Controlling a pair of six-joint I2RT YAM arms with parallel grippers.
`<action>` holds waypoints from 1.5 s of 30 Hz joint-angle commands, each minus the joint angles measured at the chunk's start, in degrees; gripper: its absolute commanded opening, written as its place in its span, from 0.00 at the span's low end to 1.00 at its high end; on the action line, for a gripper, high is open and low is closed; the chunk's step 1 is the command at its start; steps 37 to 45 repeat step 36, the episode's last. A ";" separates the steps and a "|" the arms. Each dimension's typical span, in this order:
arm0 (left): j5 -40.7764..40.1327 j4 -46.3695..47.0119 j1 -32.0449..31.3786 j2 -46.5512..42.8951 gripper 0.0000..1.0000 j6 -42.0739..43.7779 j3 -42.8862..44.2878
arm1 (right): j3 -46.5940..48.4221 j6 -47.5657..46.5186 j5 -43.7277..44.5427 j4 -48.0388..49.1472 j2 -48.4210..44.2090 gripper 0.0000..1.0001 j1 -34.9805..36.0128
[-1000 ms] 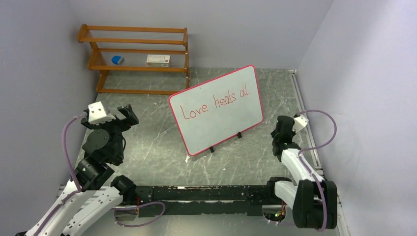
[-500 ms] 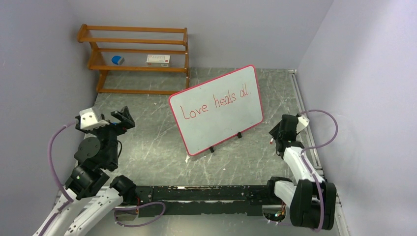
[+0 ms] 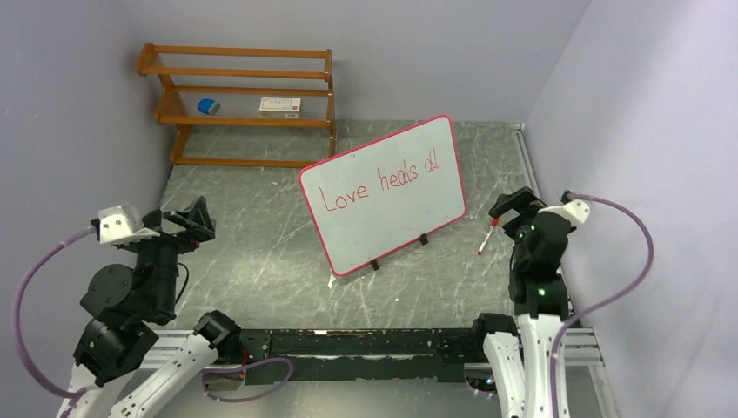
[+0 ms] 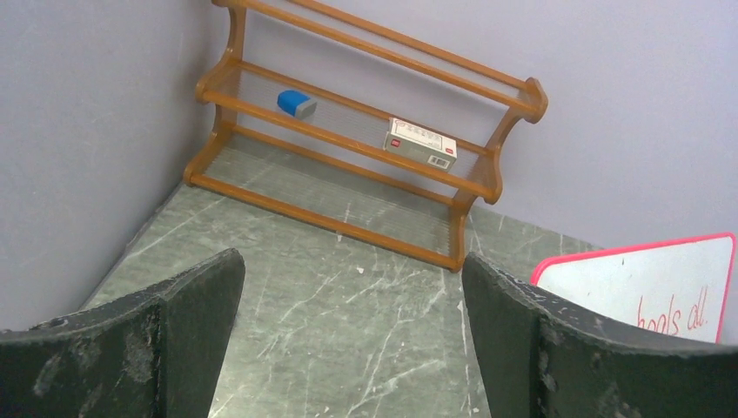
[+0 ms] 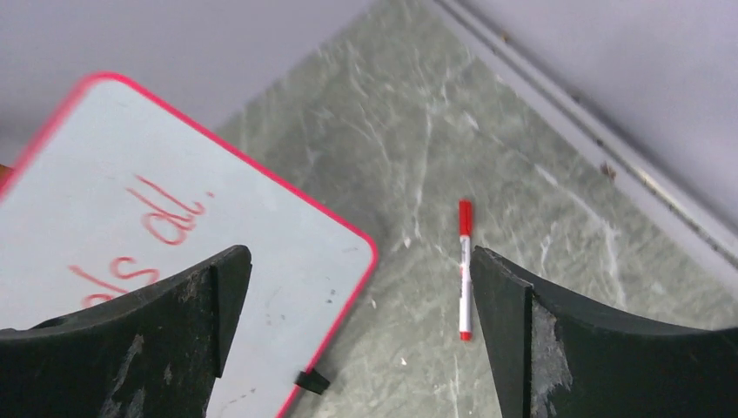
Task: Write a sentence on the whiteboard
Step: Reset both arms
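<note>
The whiteboard (image 3: 383, 196) stands propped on its small black feet near the middle of the table (image 3: 261, 252), turned at an angle, its far corner reaching toward the far edge. The sentence (image 3: 379, 185) runs across its upper half in red script – "Love heals all". A red-capped marker (image 5: 465, 270) lies flat on the table between the board's near right corner and the table's right edge, touching neither. The right gripper (image 5: 358, 254) hangs above it with jaws spread wide and nothing between them. The left gripper (image 4: 352, 266) – also wide apart and empty – sits by the left edge, facing the wooden rack (image 3: 235, 104) in the far left corner, where a blue eraser (image 4: 297, 104) and a white box (image 4: 421, 144) rest on a shelf.
</note>
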 commanded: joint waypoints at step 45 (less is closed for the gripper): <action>3.90 -4.68 0.55 -12.69 0.98 -3.26 -10.66 | 2.58 -17.42 -1.08 -4.21 -25.36 1.00 8.88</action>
